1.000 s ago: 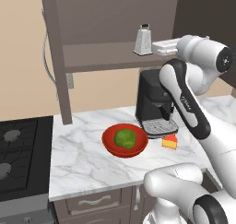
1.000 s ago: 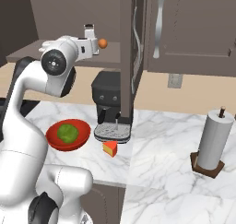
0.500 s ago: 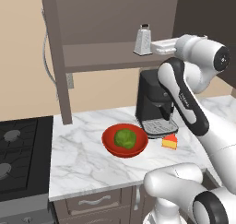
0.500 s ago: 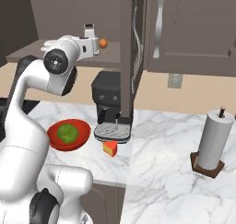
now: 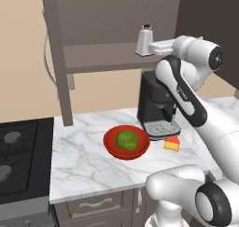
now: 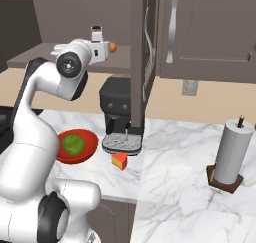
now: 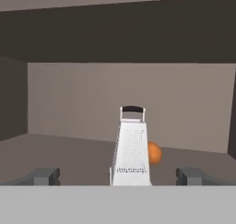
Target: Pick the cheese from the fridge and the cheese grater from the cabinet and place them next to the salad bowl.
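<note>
Grater (image 7: 131, 151) stands upright in the cabinet (image 5: 107, 58), between the wide-open gripper (image 7: 119, 176) fingers.

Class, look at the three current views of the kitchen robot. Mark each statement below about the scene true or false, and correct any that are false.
1. The cheese grater stands upright on the cabinet shelf. True.
2. The gripper is shut on the grater. False: its fingertips stand wide apart on either side of the grater, gripping nothing.
3. The cheese lies on the counter beside the salad bowl. True.
4. The salad bowl is empty. False: a green leafy ball sits in it.
5. A small orange ball sits just behind the grater. True.
6. The paper towel roll lies on its side. False: it stands upright on its holder.
</note>
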